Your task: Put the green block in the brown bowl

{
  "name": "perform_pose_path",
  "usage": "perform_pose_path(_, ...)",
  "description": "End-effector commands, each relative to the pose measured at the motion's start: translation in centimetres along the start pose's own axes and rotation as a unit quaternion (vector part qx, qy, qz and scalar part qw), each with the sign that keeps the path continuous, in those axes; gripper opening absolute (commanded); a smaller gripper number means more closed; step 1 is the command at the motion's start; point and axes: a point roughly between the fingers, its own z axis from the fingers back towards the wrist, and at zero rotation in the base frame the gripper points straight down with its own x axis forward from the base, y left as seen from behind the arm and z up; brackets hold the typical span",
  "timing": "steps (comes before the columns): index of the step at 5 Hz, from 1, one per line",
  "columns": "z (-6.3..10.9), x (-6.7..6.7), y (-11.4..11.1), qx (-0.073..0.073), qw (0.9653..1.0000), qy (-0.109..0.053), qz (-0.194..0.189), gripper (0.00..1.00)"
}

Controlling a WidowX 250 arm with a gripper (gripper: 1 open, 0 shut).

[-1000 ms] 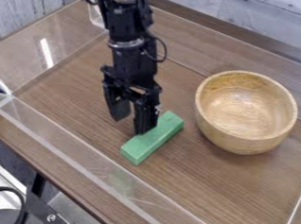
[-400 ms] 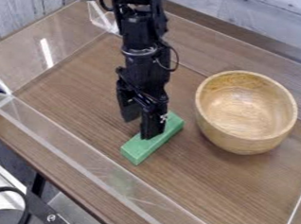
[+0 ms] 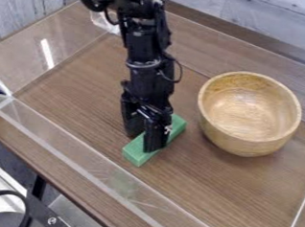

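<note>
My gripper (image 3: 147, 135), jaws spread apart, straddles the flat bright-green rectangular block (image 3: 154, 142); closing off-centre could twist it away from the round light-brown wooden bowl (image 3: 251, 112).

On the wooden desk (image 3: 80, 92), the black claw (image 3: 148, 137) points down with jaws spread over the green block (image 3: 144, 151), left of the empty brown bowl (image 3: 249, 112).

The brown bowl (image 3: 251, 112) opens upward with nothing over it. Bare table (image 3: 80, 92) lies between it and the green block (image 3: 154, 141) (the gripper (image 3: 148, 136) stands over that). A clear wall (image 3: 62, 168) borders the near edge.
</note>
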Motion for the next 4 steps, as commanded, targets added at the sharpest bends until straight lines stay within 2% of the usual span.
perform_pose_path(1,0.26,0.64,0.49,0.005,1.0000,0.005,-0.003,0.00)
perform_pose_path(3,0.48,0.32,1.05,-0.009,0.9995,0.000,0.030,0.00)
perform_pose_path(4,0.16,0.47,1.14,-0.007,0.9992,-0.013,0.038,0.00)
